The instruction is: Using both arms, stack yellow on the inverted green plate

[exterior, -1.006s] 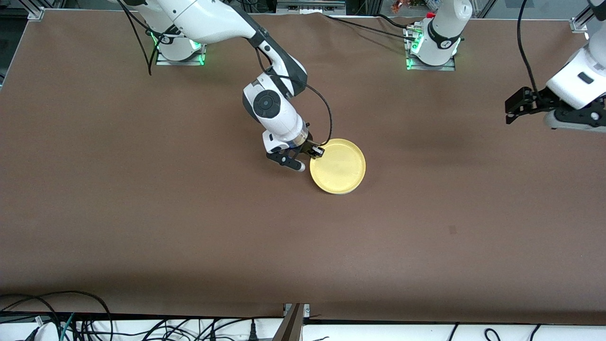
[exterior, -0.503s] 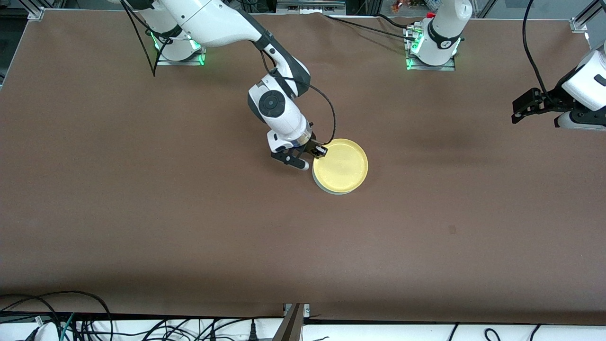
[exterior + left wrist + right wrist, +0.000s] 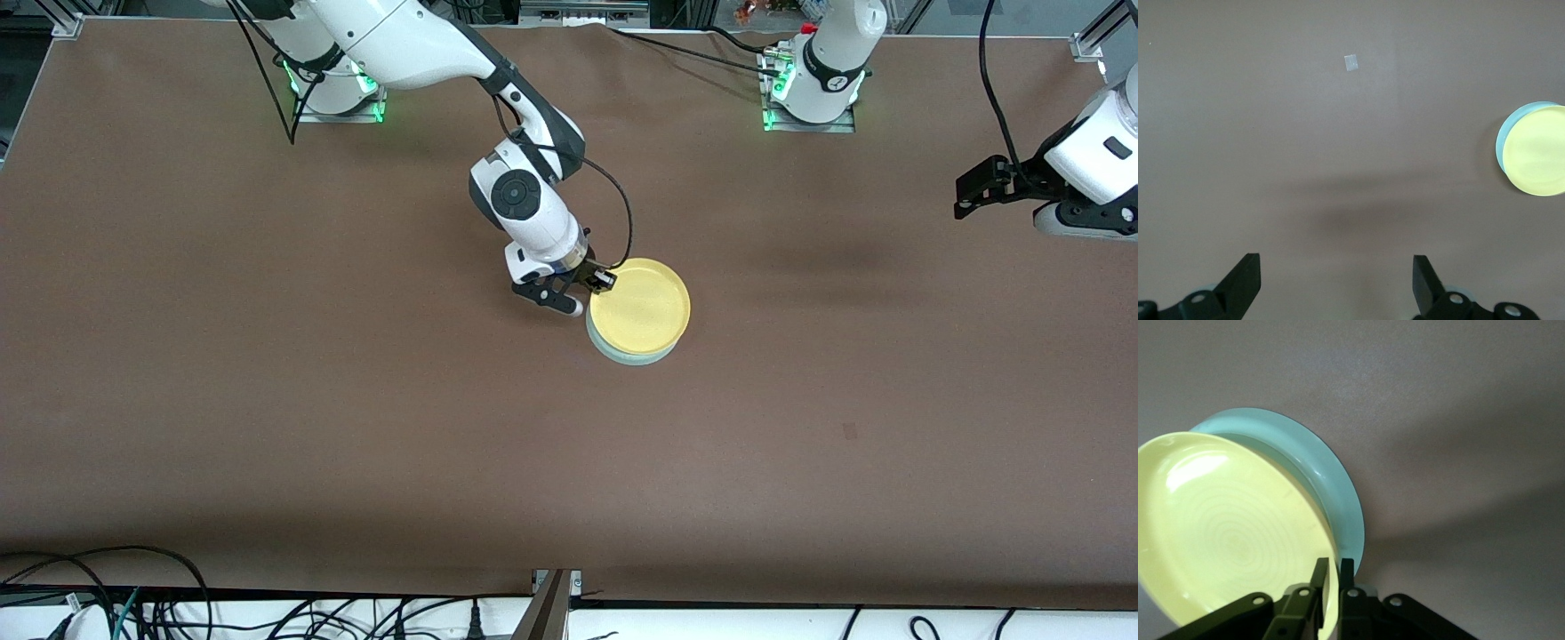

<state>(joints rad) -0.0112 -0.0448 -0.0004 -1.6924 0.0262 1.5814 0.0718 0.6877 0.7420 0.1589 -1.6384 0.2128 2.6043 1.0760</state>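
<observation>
The yellow plate (image 3: 640,308) lies over the pale green plate (image 3: 627,356) near the table's middle; only a crescent of green shows beneath it. My right gripper (image 3: 594,286) is shut on the yellow plate's rim at the edge toward the right arm's end. In the right wrist view the fingers (image 3: 1319,577) pinch the yellow rim (image 3: 1231,533), with the green plate (image 3: 1331,487) under it. My left gripper (image 3: 973,191) is open and empty, up in the air over the left arm's end of the table. The left wrist view shows both plates far off, yellow (image 3: 1538,152) on green (image 3: 1506,133).
A small pale mark (image 3: 850,431) lies on the brown table cover (image 3: 356,427); it also shows in the left wrist view (image 3: 1351,63). Cables (image 3: 133,596) run along the table's edge nearest the camera.
My right gripper carried the yellow plate slightly toward the robots' bases, so more of the green plate shows beneath it. My left arm shifted a little at its end of the table.
</observation>
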